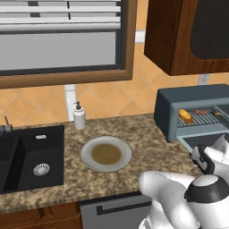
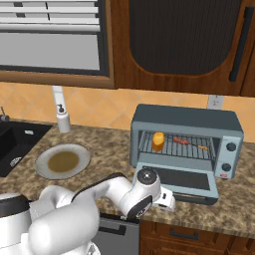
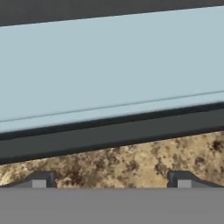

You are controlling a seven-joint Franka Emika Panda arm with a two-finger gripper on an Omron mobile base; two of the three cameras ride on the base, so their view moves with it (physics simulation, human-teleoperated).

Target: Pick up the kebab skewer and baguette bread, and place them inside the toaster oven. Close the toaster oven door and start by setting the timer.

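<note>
The toaster oven stands open on the counter, with its door dropped flat toward me. On the wire rack inside, the baguette bread lies at the left and the kebab skewer beside it to the right; both also appear in the left base view, baguette bread and kebab skewer. My gripper hangs low at the door's front edge. In the hand view the gripper is open and holds nothing, just above the counter, facing the door's grey-blue frame and dark handle bar.
A plate with a brown middle sits on the granite counter left of the oven. Behind it is a soap dispenser, and a black sink lies at far left. Dark wooden cabinets hang above the oven. Two knobs are on its right panel.
</note>
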